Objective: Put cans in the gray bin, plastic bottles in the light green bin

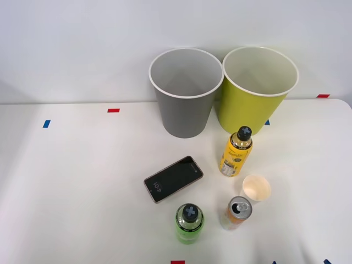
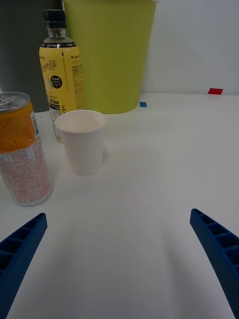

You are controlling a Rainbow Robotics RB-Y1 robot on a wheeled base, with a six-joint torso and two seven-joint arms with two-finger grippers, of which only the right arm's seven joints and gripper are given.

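The orange can stands upright near the table's front, its pull-tab top open. A yellow plastic bottle with a dark cap stands just in front of the light green bin. Left of the can stands a bright green plastic bottle. The gray bin is at the back, touching the light green bin's left side. My right gripper is open, low over bare table, with the can just beyond one finger. Nothing is between its fingers.
A small pale paper cup stands between the can and the yellow bottle. A dark phone lies flat in front of the gray bin. Red and blue tape marks dot the white table. A wall rises behind the bins.
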